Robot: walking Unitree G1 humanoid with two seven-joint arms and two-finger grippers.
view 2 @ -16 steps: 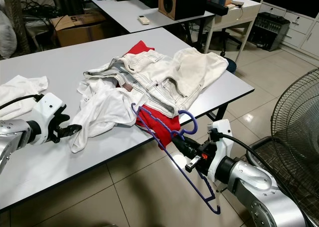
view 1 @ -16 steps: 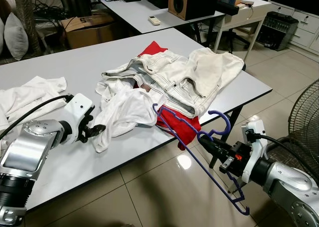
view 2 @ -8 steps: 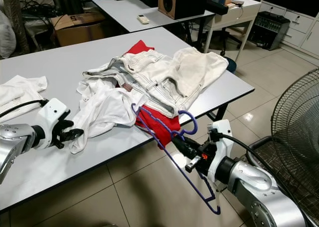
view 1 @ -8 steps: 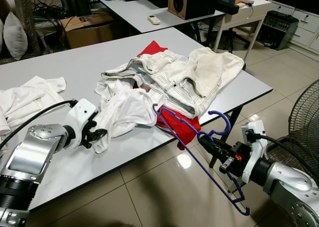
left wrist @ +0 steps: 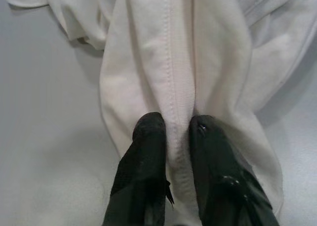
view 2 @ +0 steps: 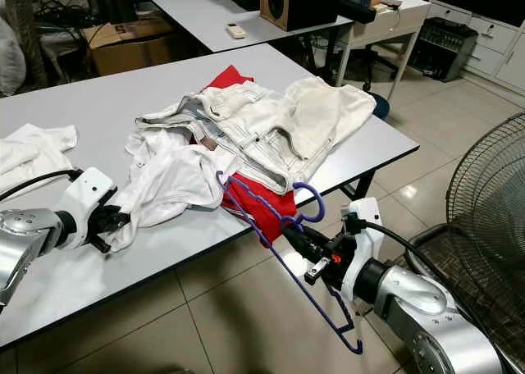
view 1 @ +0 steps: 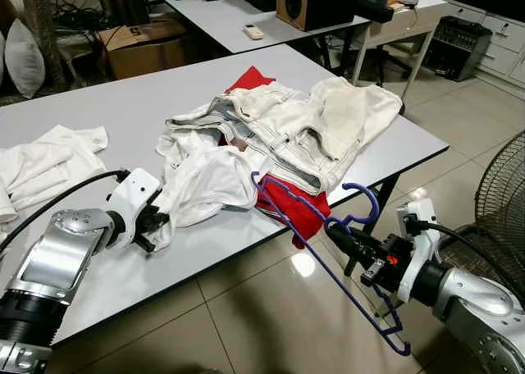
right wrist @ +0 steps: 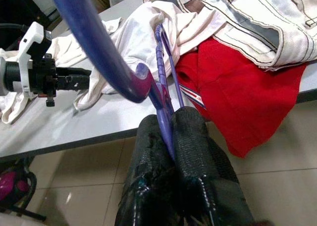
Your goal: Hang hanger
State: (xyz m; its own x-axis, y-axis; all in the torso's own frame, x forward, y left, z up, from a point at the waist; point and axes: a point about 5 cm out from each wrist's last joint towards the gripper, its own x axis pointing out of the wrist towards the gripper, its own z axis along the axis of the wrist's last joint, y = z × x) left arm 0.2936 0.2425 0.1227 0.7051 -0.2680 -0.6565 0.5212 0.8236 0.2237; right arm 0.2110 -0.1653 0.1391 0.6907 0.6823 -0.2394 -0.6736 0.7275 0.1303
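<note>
Purple hanger (view 1: 328,251) sits clamped in my right gripper (view 1: 338,239), held off the table's near edge over the floor, one end reaching the red garment (view 1: 291,206). My left gripper (left wrist: 171,129) pinches the white shirt (view 1: 209,181) on the grey table (view 1: 123,111). Beyond, pale jeans (view 1: 303,124) lie heaped.

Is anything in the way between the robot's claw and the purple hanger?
No. The right gripper already has its jaws shut on the hanger, off the table's edge. The left gripper pinches the white shirt.
</note>
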